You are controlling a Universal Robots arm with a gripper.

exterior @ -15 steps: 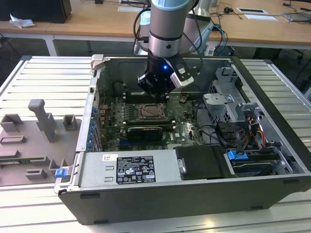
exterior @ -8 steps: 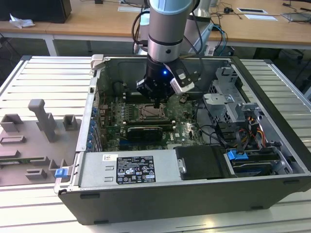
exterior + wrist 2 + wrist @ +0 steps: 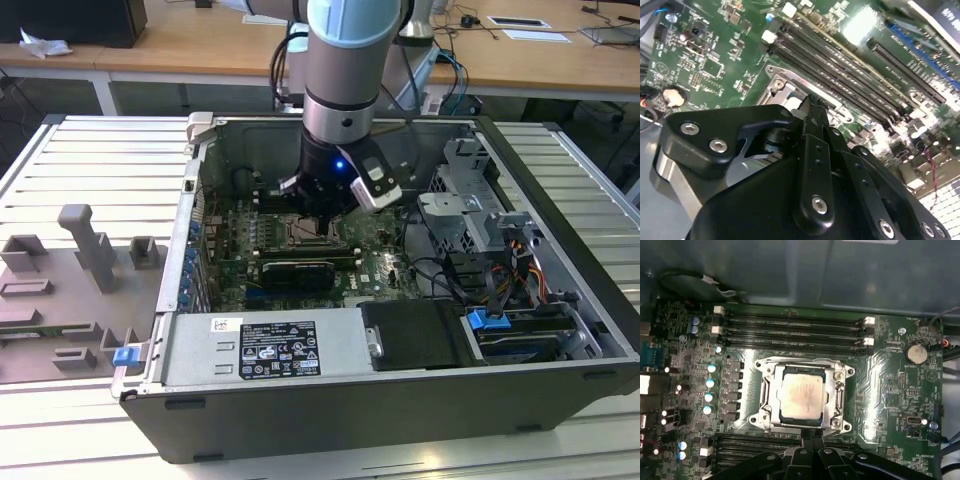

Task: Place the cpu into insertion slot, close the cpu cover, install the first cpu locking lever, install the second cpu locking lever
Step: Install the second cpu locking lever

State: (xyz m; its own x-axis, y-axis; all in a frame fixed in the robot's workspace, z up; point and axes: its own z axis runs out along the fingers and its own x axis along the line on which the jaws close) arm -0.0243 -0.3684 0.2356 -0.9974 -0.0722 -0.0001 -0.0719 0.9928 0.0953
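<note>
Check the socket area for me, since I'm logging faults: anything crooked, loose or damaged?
Nothing stands out. In the first wrist view the cpu lies flat and square inside the cpu cover, and the gripper is at the frame's edge.

Arm (image 3: 340, 90) hides little of the insertion slot (image 3: 312, 236) in the first wrist view.

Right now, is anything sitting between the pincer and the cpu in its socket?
Nothing visible does. In the first wrist view the cpu lies uncovered inside the cpu cover, with the pincer just beside that frame's edge.
</note>
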